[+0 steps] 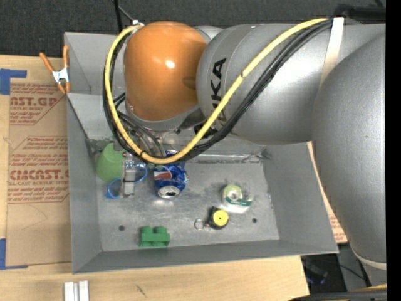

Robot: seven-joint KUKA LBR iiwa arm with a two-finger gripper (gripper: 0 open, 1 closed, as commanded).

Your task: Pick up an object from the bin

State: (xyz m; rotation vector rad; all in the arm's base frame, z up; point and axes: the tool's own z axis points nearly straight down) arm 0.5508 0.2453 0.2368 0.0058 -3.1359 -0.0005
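End effector (130, 179): down at left of bin (81, 218); open/closed, can't tell.
Green cup (110, 162): just beside it; prob. light, slick plastic, pinch 1 wall.

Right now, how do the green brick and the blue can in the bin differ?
The green brick is blocky and one plain colour; the blue can is rounded, with a silver end showing. The green brick lies alone towards the view's bottom; the blue can lies just under the arm. Both rest on the bin floor.

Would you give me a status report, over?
Gripper low at left of bin, state unclear. Blue can and green cup nearest. Orange cover hides the grasp.
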